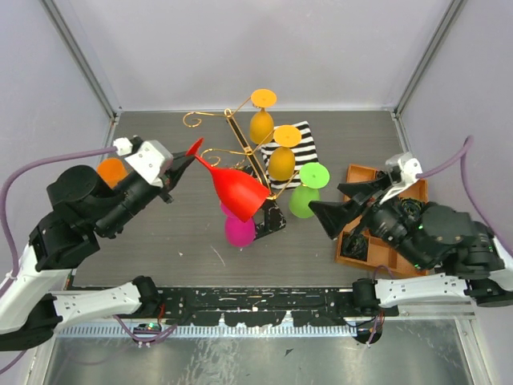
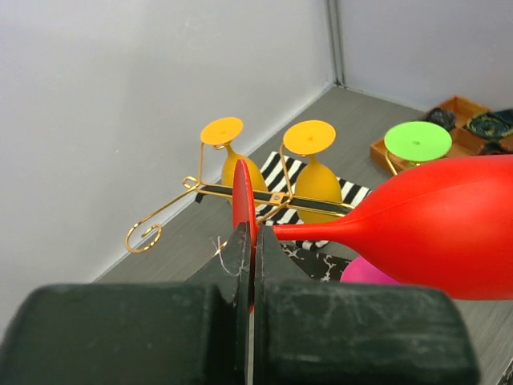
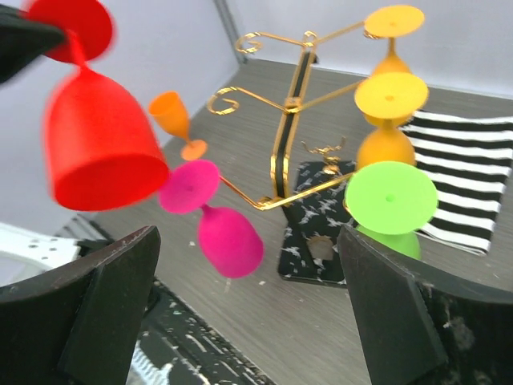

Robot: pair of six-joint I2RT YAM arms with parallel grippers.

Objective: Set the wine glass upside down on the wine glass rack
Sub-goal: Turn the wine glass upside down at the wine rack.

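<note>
Table (image 1: 160,249): grey wood grain, lying under both sets of jaws.

Wooden tray (image 1: 358,172): sitting beneath and behind the right jaws, its contents too hidden to tell.

Wine glass rack (image 1: 238,128): standing between the two sets of jaws, slightly farther out than both. The gold wire arms are spreading from its post above the black veined base.

Striped cloth (image 1: 303,140): lying beyond the right jaws, past the rack base.

Red wine glass (image 1: 239,192): hanging in the air, tilted, with the bowl mouth facing down and toward the near edge. The left jaws are clamping shut on its foot disc. In the right wrist view the bowl is showing apart from the wire arms, on the left-jaw side of the post.

Right jaws: standing wide and gripping nothing, pointing at the rack.

Two orange glasses (image 1: 280,160): hanging upside down on the far arms.

Green glass (image 1: 302,200): hanging upside down just ahead of the right jaws.

Pink glass (image 1: 239,231): hanging upside down under the red bowl.

Small orange glass (image 1: 112,171): standing on the table behind the left jaws.
</note>
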